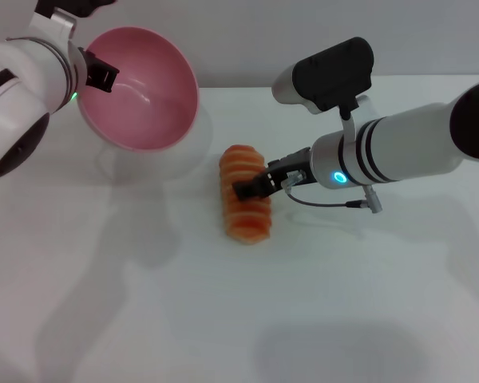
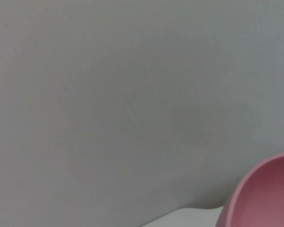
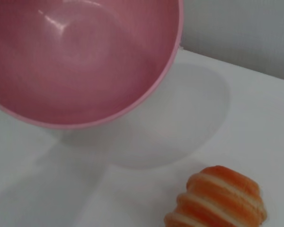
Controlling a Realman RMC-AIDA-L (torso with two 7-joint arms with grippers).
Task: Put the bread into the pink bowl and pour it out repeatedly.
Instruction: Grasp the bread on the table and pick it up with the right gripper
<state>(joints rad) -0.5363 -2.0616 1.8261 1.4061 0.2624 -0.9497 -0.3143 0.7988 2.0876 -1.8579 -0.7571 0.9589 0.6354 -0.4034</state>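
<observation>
On the white table [image 1: 319, 303] our left gripper [image 1: 98, 73] clamps the rim of the glossy round pink plastic bowl [image 1: 144, 88], held tilted above the surface and empty. The ridged golden-tan toy bread [image 1: 245, 192] lies nearby, its long axis running away from us, with our right gripper [image 1: 259, 183] closing across its middle.

head: high, looking down | wrists: close, both catch pink bowl [image 1: 140, 88]
</observation>
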